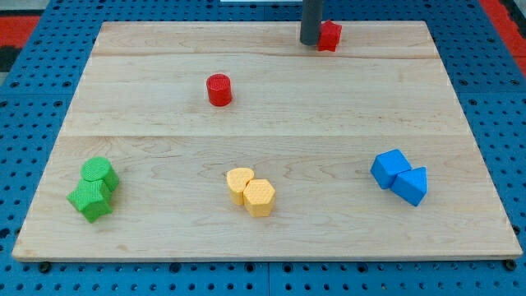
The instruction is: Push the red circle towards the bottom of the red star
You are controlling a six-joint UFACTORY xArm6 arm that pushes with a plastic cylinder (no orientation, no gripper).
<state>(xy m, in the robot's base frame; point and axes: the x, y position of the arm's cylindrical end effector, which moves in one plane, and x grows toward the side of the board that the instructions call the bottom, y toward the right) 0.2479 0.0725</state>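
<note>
The red circle (pixel 219 90) is a short red cylinder standing on the wooden board, left of centre in the upper half. The red star (pixel 329 35) sits near the board's top edge, right of centre. My tip (pixel 311 41) is the lower end of the dark rod and rests on the board right beside the red star, touching or nearly touching its left side. The tip is far to the right of and above the red circle.
Two green blocks (pixel 94 189) sit together at the lower left. Two yellow blocks (pixel 251 191) sit at the bottom centre. Two blue blocks (pixel 400 177) sit at the lower right. The wooden board (pixel 271 123) lies on a blue pegboard.
</note>
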